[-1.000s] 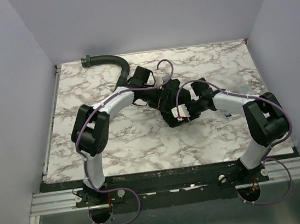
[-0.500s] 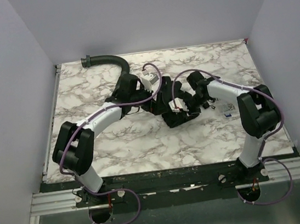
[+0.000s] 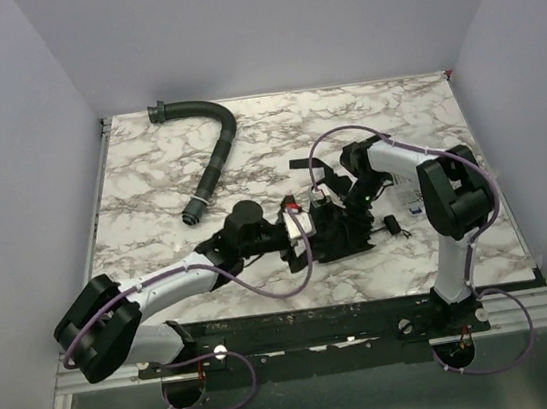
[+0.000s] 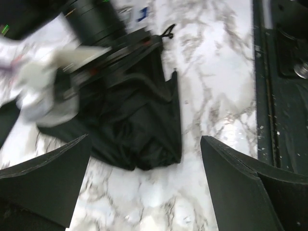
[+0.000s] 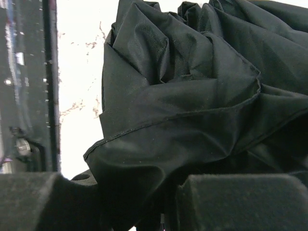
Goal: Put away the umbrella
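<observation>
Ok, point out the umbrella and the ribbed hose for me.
umbrella (image 4: 139, 125), left wrist view, middle of the bunched black fabric.
ribbed hose (image 3: 216, 162), top external view, straight stretch just below its bend.

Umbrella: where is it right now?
In the top view, the umbrella lies bundled on the table near its front edge, right of centre and of the hose.

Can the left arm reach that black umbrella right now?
Probably yes: the left gripper is open and the umbrella lies just ahead of it, though the right gripper rests on its far part.
</observation>
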Robot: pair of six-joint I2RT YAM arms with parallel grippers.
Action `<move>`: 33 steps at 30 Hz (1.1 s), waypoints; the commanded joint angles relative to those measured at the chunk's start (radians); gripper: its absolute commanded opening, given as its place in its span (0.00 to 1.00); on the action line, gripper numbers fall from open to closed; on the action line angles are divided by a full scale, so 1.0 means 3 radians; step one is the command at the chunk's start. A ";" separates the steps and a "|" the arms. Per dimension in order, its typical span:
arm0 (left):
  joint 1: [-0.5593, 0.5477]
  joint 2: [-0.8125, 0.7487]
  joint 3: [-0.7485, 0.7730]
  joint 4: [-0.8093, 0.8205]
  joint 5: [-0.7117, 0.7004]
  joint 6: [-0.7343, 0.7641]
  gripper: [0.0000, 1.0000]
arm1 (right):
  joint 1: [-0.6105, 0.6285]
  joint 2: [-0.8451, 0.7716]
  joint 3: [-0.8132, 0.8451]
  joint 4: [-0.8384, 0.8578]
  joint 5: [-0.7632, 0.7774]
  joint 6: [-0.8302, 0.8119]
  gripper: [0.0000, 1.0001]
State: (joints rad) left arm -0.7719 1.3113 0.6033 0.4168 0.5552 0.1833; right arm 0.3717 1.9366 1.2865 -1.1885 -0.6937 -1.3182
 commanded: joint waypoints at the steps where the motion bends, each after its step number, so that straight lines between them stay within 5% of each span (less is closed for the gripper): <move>1: -0.0591 0.0072 -0.0050 0.0017 -0.0669 0.0919 0.99 | 0.0013 0.0308 0.0050 -0.0437 0.0113 0.0314 0.22; 7: -0.1049 0.0670 0.0094 0.0118 -0.1404 0.1221 0.98 | 0.0011 0.0459 0.0169 -0.0400 0.0129 0.0421 0.22; 11: -0.1115 0.1000 0.0215 0.0199 -0.1551 0.1304 0.99 | 0.0011 0.0507 0.0202 -0.0413 0.0118 0.0431 0.23; 16: -0.1160 0.1373 0.0297 0.0634 -0.2317 0.1480 0.98 | 0.0013 0.0577 0.0227 -0.0503 0.0093 0.0381 0.23; 27: -0.1154 0.1818 0.0521 0.0454 -0.2389 0.1599 0.98 | 0.0013 0.0635 0.0272 -0.0656 0.0028 0.0283 0.23; 29: -0.1146 0.1898 0.0581 0.0318 -0.2359 0.1483 0.94 | 0.0014 0.0624 0.0295 -0.0695 -0.0020 0.0254 0.24; 33: -0.1066 0.2009 0.0729 -0.0124 -0.2162 0.1163 0.70 | 0.0013 0.0582 0.0313 -0.0731 -0.0078 0.0214 0.28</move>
State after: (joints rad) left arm -1.1324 1.8275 0.7849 0.5709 -0.0792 0.6044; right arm 0.3531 2.0701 1.3960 -1.3739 -0.7204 -1.2266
